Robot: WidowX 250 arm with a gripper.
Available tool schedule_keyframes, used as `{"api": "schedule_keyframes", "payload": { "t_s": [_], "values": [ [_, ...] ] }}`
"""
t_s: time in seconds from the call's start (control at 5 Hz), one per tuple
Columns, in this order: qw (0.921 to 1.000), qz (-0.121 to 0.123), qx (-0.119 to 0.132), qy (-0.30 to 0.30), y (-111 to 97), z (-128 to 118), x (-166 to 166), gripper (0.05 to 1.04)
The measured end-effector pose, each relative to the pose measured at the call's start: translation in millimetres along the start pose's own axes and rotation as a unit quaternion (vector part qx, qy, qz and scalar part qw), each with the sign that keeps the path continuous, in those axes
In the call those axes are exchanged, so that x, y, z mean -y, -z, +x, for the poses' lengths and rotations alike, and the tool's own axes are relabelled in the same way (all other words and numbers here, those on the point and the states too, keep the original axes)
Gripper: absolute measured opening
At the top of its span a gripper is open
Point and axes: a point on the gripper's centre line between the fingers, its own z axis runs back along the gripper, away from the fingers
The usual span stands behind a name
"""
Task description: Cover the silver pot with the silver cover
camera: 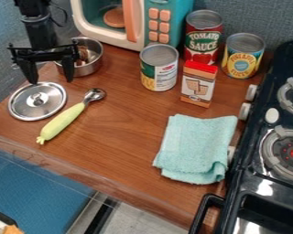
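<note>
Wooden counter (115, 137) beneath lid (39, 108), knob (37, 98) upward

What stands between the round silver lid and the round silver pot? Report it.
Nothing visible on the brown counter; only the open black gripper hangs over that gap. The silver scoop with a pale green handle lies beside the lid, off the path to the pot.

Nearer the camera than the pincer (51, 82), a spoon with a pale green handle (63, 121) lies slanted on the wooden counter (118, 137). Beyond the pincer and rightward stands a toy microwave (135, 25). Well right of it are three upright cans (159, 68) and a red-topped carton (198, 87); nearer the camera, a folded turquoise cloth (198, 146). Farthest right is the black stove (259, 180). Something orange (13, 229), possibly a toy, shows far below the pincer.
</note>
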Motion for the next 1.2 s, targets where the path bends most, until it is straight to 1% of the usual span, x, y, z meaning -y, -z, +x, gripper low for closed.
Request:
{"api": "schedule_keyframes", "payload": {
  "t_s": [0.4,0.6,0.8,1.0,1.2],
  "values": [
    [1.0000,0.008,-0.002,-0.004,6.4,-6.9,-7.1,1.001],
    [0.9998,0.012,0.005,-0.012,4.4,-1.2,-8.3,1.001],
    [0.9995,0.023,-0.001,-0.019,12.9,2.9,-11.9,1.001],
    [0.9990,0.028,-0.003,-0.034,18.4,8.9,-17.6,1.001],
    [0.9986,0.033,-0.006,-0.041,21.0,8.2,-20.8,1.001]
  ]
}}
